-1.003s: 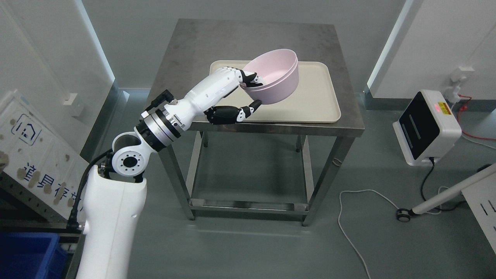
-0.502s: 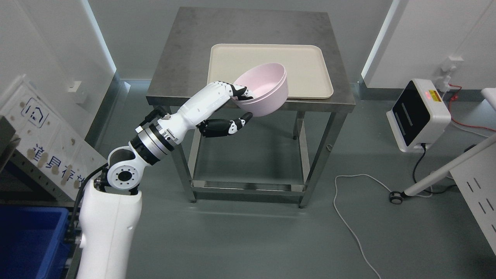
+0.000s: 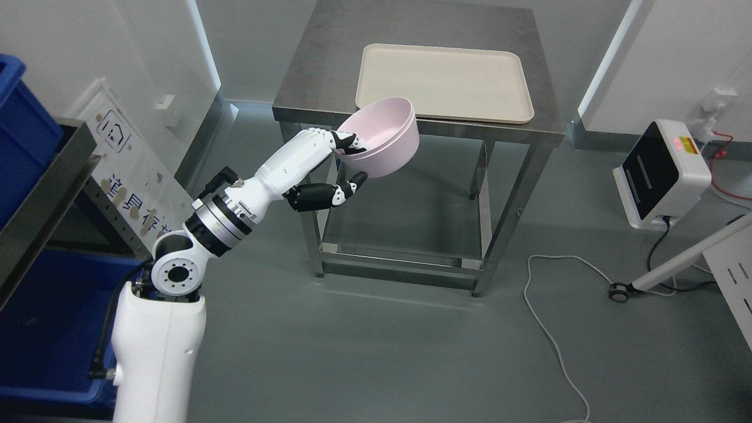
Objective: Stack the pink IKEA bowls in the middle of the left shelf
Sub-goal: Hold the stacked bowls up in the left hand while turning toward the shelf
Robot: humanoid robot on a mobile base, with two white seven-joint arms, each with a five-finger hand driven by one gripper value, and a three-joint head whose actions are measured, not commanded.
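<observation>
Left robot hand (image 3: pixel 346 161) grips the pink bowls (image 3: pixel 380 136): fingers (image 3: pixel 345 142) hooked over the near rim and into the cavity, thumb (image 3: pixel 351 182) pressed against the outer wall underneath.

Pink bowls: pale matte pink, round, deep, smooth walls. A thin seam line runs just under the rim, reading as two bowls nested one inside the other. Tilted, opening facing up and toward the left of frame. Inside looks bare, lighter pink than the outside wall.

Position: held in the air, clear of the steel surface (image 3: pixel 329 70), in front of its near edge and overlapping that edge in the view. No contact with the surface visible.

Cream tray (image 3: pixel 446 85) lies flat on the steel surface, beyond and to the right of the bowls, apart from them. Rectangular, rounded corners, raised rim.

Left arm runs up from the lower left, white shell, metal ring at the wrist joint, black cable along the side.

Left of the steel surface: metal shelf edge (image 3: pixel 41 194) with blue bins (image 3: pixel 35 329) above and below it, and a white signboard (image 3: pixel 126 170) leaning beside the wall.

Right of the steel surface: white box-shaped device (image 3: pixel 661 173) with a black face on the floor, and a white cable (image 3: pixel 552 335) trailing over the grey floor.
</observation>
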